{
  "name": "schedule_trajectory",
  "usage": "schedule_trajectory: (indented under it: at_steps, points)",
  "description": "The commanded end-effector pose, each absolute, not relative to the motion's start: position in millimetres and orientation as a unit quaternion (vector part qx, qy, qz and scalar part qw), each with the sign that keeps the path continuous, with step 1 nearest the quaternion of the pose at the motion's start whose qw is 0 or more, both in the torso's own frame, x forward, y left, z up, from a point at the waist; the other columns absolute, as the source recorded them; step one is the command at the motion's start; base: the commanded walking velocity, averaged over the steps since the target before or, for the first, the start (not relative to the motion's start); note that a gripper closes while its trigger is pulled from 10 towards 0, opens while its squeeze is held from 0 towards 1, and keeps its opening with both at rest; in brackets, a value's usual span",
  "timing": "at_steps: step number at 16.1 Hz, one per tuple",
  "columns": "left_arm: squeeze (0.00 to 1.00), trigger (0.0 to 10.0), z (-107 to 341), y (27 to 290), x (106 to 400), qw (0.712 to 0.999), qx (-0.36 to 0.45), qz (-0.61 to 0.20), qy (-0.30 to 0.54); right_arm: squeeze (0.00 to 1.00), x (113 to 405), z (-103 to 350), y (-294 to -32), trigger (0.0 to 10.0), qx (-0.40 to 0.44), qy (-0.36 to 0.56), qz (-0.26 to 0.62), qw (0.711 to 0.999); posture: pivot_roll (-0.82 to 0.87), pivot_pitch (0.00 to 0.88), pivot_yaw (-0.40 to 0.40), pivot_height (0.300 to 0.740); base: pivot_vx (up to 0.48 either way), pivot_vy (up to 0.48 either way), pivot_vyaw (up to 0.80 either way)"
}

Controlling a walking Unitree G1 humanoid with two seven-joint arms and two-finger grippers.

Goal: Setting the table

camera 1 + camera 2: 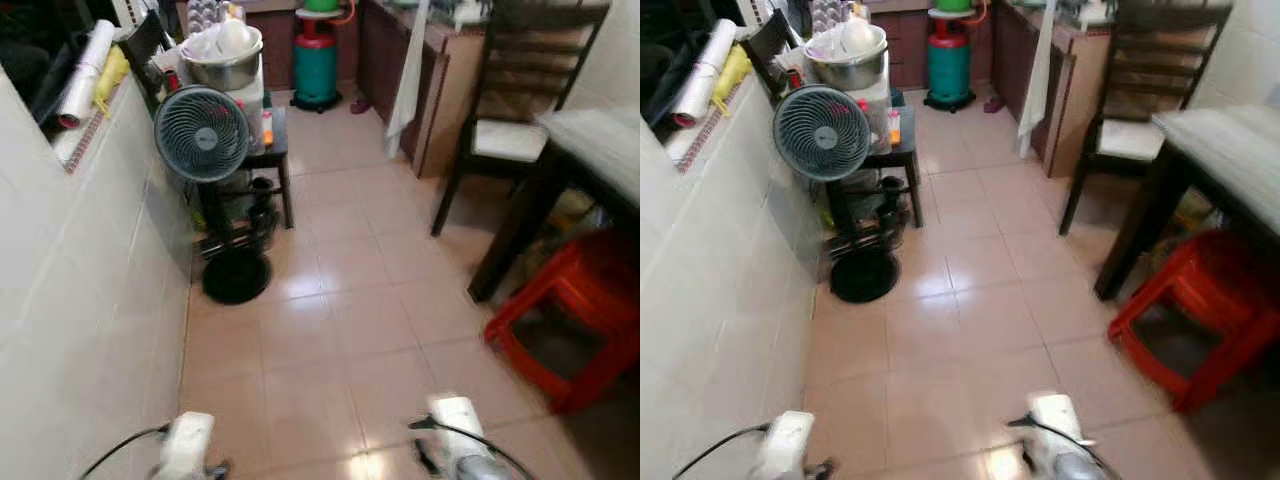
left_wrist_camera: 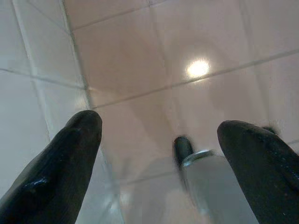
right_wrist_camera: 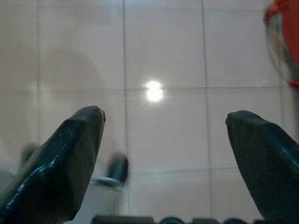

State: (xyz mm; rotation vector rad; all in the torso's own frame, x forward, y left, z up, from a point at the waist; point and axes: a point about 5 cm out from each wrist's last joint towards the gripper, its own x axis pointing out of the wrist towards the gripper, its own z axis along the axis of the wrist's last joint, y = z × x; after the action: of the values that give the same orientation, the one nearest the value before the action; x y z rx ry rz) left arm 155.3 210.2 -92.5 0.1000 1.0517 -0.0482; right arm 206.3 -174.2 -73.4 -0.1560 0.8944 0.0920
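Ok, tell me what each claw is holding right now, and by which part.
Nothing is held. The left claw and the right claw both hang open over the tiled floor, with bare tile showing between their fingers.

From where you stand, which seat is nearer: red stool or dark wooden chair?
The red plastic stool, low beside the table on your right. The dark wooden chair with the pale seat cushion stands farther back, past the table's far end.
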Motion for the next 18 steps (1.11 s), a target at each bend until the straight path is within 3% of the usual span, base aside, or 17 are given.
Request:
schedule_trajectory:
  at_steps: [1,7,10,15,18]
  points:
    - [0.00,10.0,-88.3,204.9,167.3,0.872,0.048,-0.033,0.486,0.00,197.7,-77.7,-180.3,10.0,-0.077,0.448,0.037,0.890,-0.06,0.000,0.043,0.740,0.458,0.000,-0.80]
    - [0.00,10.0,-87.7,200.3,170.4,0.874,0.046,-0.038,0.483,0.00,190.5,-81.7,-175.7,10.0,-0.081,0.453,0.045,0.887,-0.06,0.000,0.042,0.740,0.448,0.000,-0.09]
    - [0.00,10.0,-88.7,191.4,172.2,0.873,0.043,-0.035,0.485,0.00,190.1,-81.8,-175.9,10.0,-0.085,0.452,0.051,0.886,-0.06,0.000,0.039,0.740,0.379,0.000,0.71]
    - [0.00,10.0,-91.6,177.1,170.4,0.871,0.046,-0.022,0.489,0.00,193.0,-80.2,-177.8,10.0,-0.088,0.451,0.053,0.887,-0.05,0.000,0.036,0.740,0.000,0.000,0.78]
    - [0.00,10.0,-91.7,186.3,167.7,0.870,0.047,-0.011,0.491,0.00,193.2,-80.0,-178.2,10.0,-0.088,0.450,0.052,0.887,-0.04,0.000,0.033,0.740,0.000,0.000,0.00]
